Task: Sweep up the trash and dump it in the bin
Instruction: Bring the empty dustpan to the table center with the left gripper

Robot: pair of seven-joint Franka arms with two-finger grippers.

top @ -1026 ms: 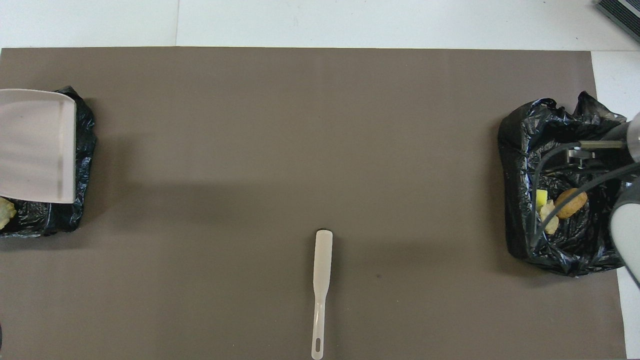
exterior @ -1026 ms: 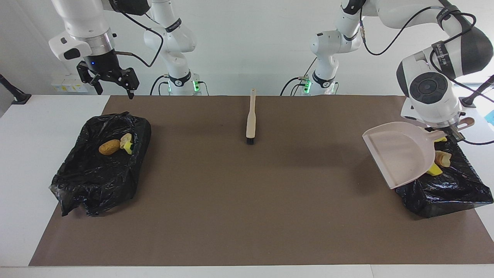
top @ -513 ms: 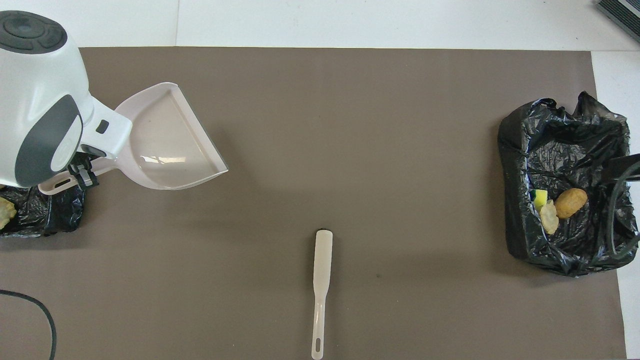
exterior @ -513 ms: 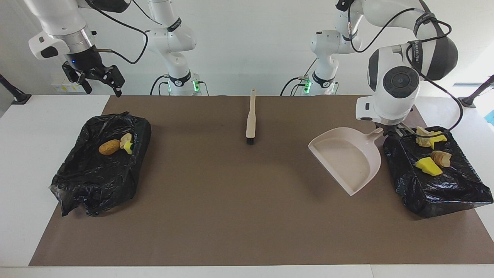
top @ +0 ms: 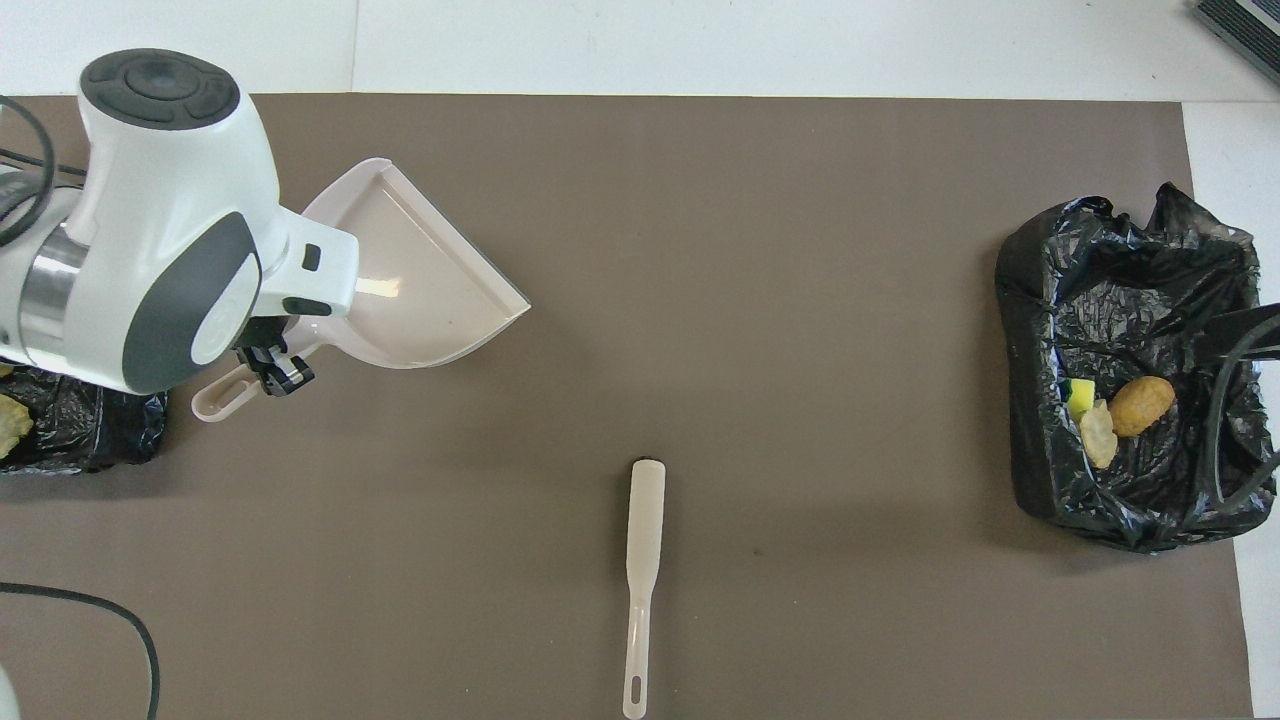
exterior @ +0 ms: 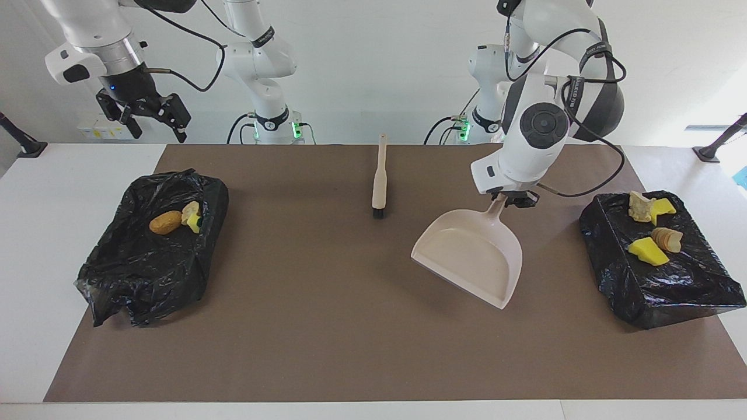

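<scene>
My left gripper [exterior: 509, 201] is shut on the handle of the beige dustpan [exterior: 473, 259], which is empty, tilted and low over the brown mat, between the brush and the left arm's bin; it also shows in the overhead view [top: 420, 290]. That black-bagged bin [exterior: 659, 286] carries a pale lump [exterior: 639, 205], yellow sponge chunks [exterior: 646, 251] and an orange-striped wedge [exterior: 668, 238]. The right arm's bin [exterior: 146, 268] holds a brown oval lump [exterior: 165, 222], a pale lump and a yellow chunk [exterior: 191, 214]. My right gripper [exterior: 153, 119] is open and empty, raised over the table's edge near that bin.
The beige brush [exterior: 379, 178] lies on the mat [exterior: 327, 326] near the robots, midway between the arms, bristles pointing away from them; it also shows in the overhead view [top: 640, 580]. A black cable [top: 90, 605] hangs over the mat by the left arm.
My left gripper has carried the dustpan off the left arm's bin toward the middle of the mat and lowered it. My right gripper has shifted slightly outward.
</scene>
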